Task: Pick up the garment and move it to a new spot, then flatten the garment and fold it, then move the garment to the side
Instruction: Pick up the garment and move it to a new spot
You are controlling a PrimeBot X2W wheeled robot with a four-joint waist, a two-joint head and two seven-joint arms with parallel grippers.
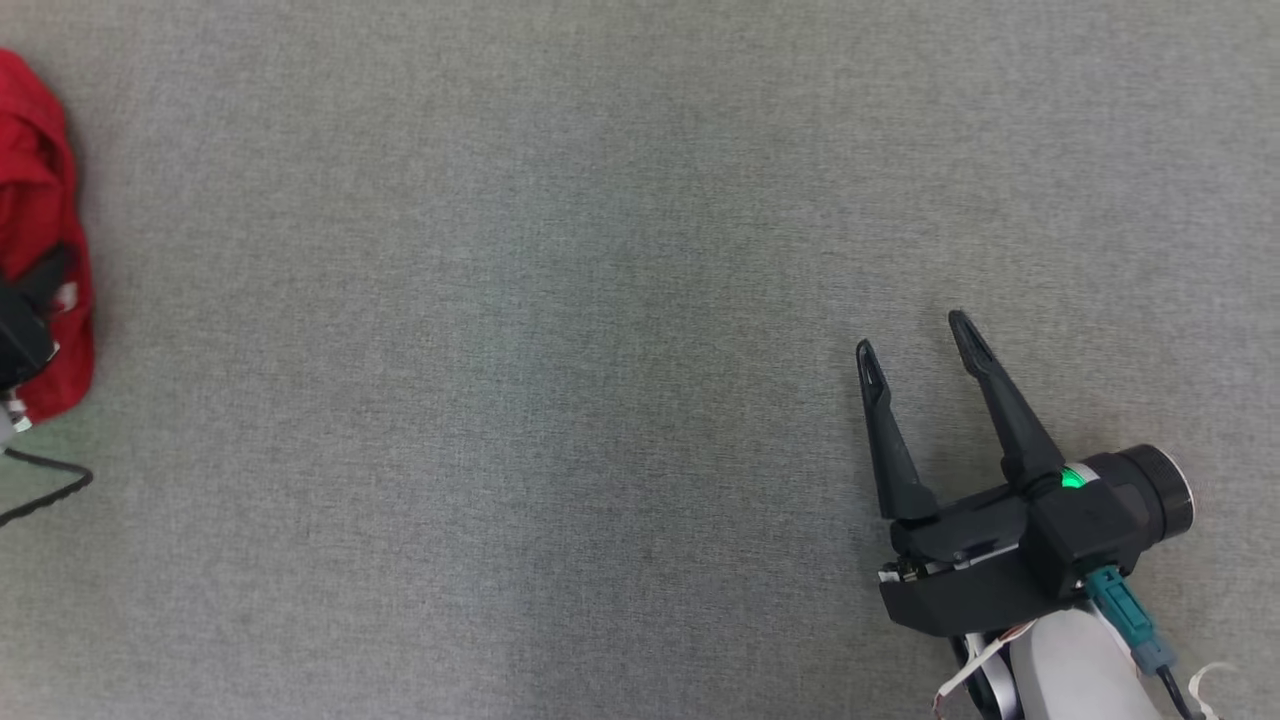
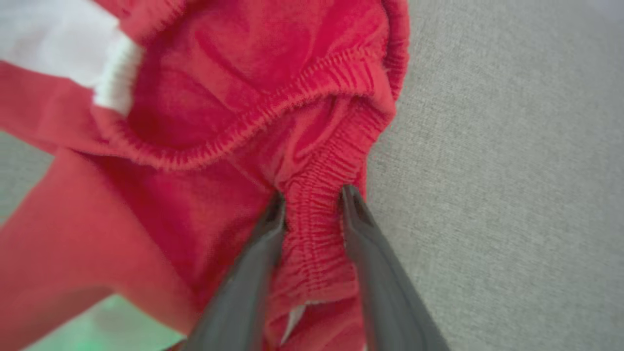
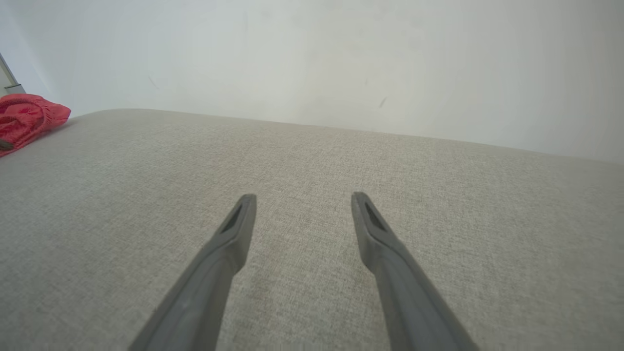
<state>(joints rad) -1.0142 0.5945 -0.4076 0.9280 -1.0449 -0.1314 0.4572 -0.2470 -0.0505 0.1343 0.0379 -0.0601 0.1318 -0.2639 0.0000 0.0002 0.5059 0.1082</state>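
Observation:
The red garment (image 1: 35,200) lies bunched at the far left edge of the head view, on the grey fabric surface (image 1: 560,380). In the left wrist view the garment (image 2: 219,97) is close up, with a gathered elastic waistband (image 2: 314,229) and a white ribbed band (image 2: 117,73). My left gripper (image 2: 312,197) has a fold of that waistband between its two fingers, which are still closing on it. My right gripper (image 1: 912,335) hovers open at the lower right, far from the garment, nothing between its fingers (image 3: 234,234). The garment (image 3: 27,117) sits small at the right wrist view's left edge.
A black cable (image 1: 50,490) loops at the left edge below the garment. The grey surface ends at a far edge against a pale wall (image 3: 312,58).

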